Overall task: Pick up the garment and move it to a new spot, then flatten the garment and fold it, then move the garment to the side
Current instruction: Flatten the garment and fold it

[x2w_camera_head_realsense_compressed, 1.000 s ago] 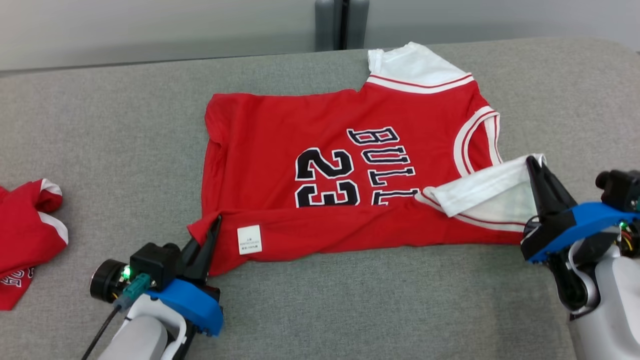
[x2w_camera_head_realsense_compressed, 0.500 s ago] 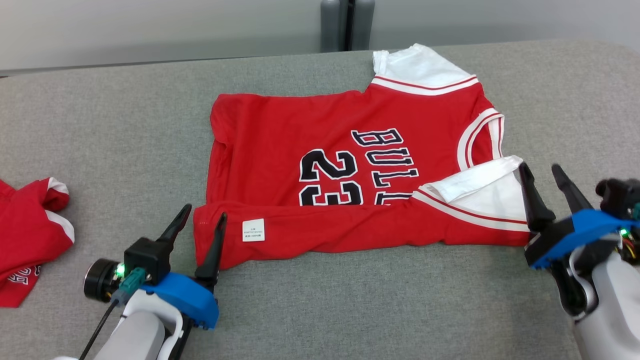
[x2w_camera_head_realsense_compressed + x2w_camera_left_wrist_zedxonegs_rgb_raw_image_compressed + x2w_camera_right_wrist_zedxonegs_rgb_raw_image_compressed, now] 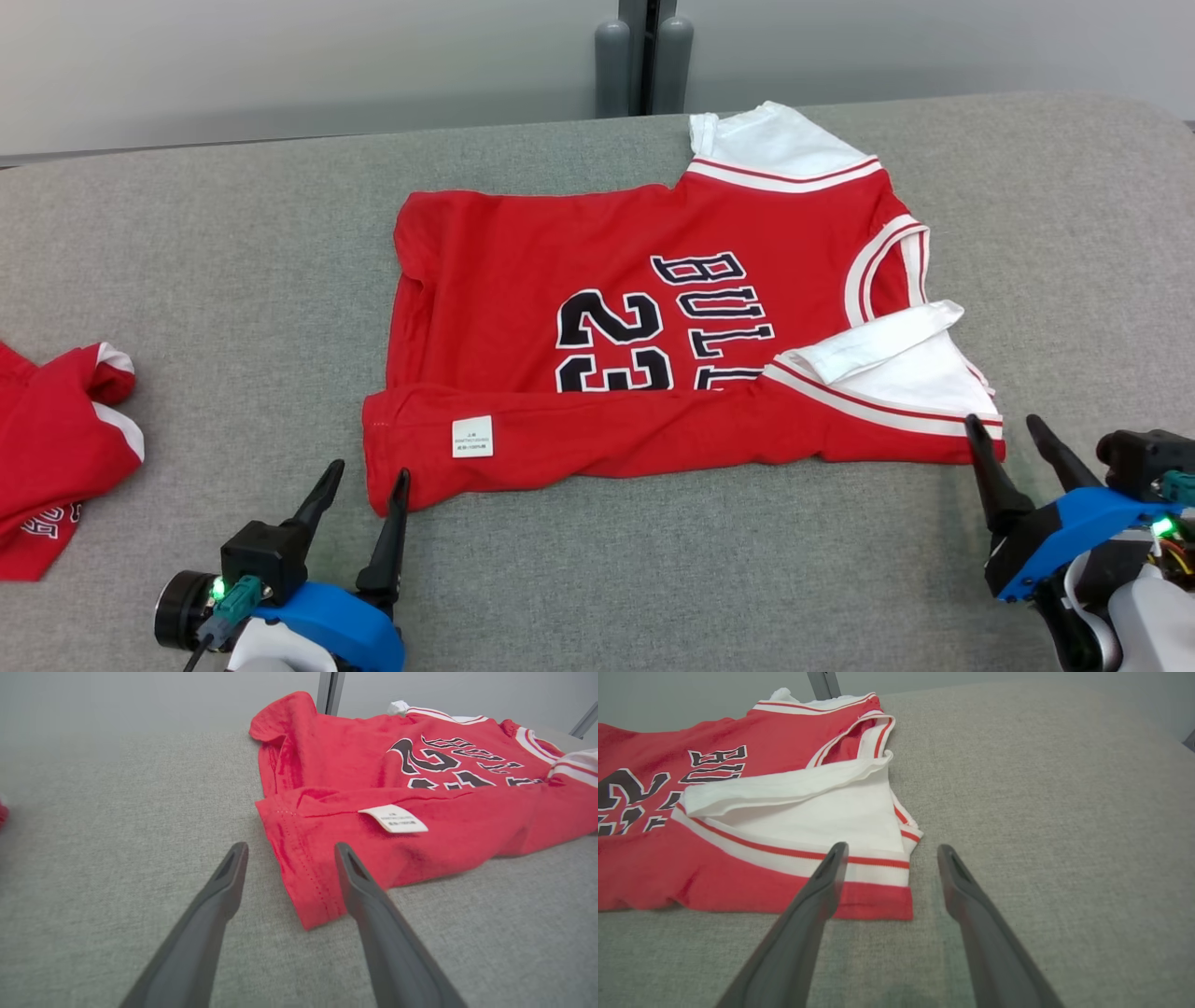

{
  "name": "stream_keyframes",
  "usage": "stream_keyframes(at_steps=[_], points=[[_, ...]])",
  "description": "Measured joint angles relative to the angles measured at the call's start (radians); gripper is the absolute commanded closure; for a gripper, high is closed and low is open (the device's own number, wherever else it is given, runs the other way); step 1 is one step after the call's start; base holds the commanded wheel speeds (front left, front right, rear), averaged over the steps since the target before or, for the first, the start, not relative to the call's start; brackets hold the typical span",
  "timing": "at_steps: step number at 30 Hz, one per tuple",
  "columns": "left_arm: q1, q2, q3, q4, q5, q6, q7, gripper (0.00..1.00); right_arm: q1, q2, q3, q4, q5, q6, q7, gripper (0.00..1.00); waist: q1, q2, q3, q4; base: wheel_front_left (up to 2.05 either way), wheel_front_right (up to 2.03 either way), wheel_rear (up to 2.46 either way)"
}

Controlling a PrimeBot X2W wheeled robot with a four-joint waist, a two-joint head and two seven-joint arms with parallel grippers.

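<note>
- Two grippers sit low at the near side of a grey table. Both have their fingers wide apart and hold nothing.
- One red shirt lies flat in the middle of the table. It shows "23" and "BULL" in black letters.
- Its near edge is folded over into a long red strip. A small white tag sits on that strip.
- The left gripper is right at the shirt's near left corner. In the left wrist view that corner lies between the two fingers. You cannot tell if they touch it.
- The right gripper is at the near right corner, by the white sleeve. In the right wrist view one finger is in front of the striped edge.
- Another red cloth lies bunched up at the left side of the table, well apart from the shirt.
</note>
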Motion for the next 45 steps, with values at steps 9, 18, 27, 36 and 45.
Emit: stream_keyframes(at_steps=[9,18,27,36,45], points=[[-0.021,-0.021,-0.011,0.071,-0.018,-0.031,0.0,0.0,-0.034,0.042,0.013,0.057,-0.045,0.0,0.02,0.0,0.0,0.0,0.014,-0.002,0.0,0.0,0.0],[-0.069,-0.055,-0.04,0.154,-0.029,-0.058,0.005,0.58,-0.081,0.061,0.021,0.139,-0.061,0.0,0.018,0.71,0.0,0.0,0.023,0.003,0.0,0.0,0.0],[-0.073,-0.072,-0.01,0.155,-0.053,-0.066,0.002,1.0,-0.08,0.075,0.035,0.152,-0.015,0.0,-0.051,1.0,0.0,0.0,-0.013,0.011,0.0,0.0,0.0],[0.077,-0.049,0.028,0.021,-0.041,-0.012,0.0,1.0,0.087,0.07,0.041,0.011,0.027,0.0,-0.049,1.0,0.0,0.0,-0.099,0.022,0.0,0.0,0.0],[0.264,-0.038,0.034,-0.14,-0.049,0.068,0.015,1.0,0.367,0.087,-0.038,-0.289,0.02,0.0,0.067,1.0,-0.0001,0.0,-0.14,0.031,0.0,0.0,0.0]])
